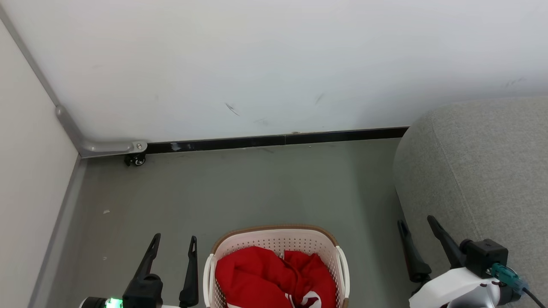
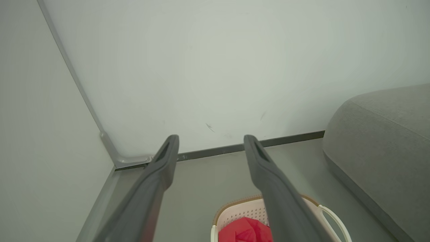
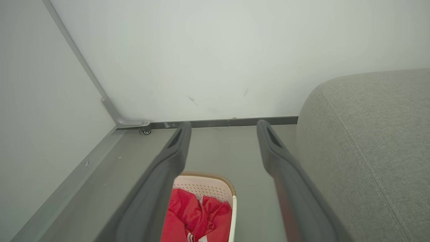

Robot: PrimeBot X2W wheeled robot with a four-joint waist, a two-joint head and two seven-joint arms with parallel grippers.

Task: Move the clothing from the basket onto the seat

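Head view: clothing (image 1: 274, 278) lies bunched in the basket (image 1: 274, 232). My left end effector (image 1: 175, 237), spread and empty, is just beside the basket. My right end effector (image 1: 415, 221), also spread, is farther from it, on its seat (image 1: 483, 171) side.

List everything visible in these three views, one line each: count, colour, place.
floor: one, grey, across the lower head view
wall: one, white, behind the floor
skirting strip: one, black, along the wall's foot
caster wheel: one, black, at the left corner
seat: one, light grey, at the right
basket: one, cream with brown rim, on the floor left of the seat
clothing: one heap, bright red with white trim, inside the basket
left end effector: one, dark, open, left of the basket
right end effector: one, dark, open, by the seat
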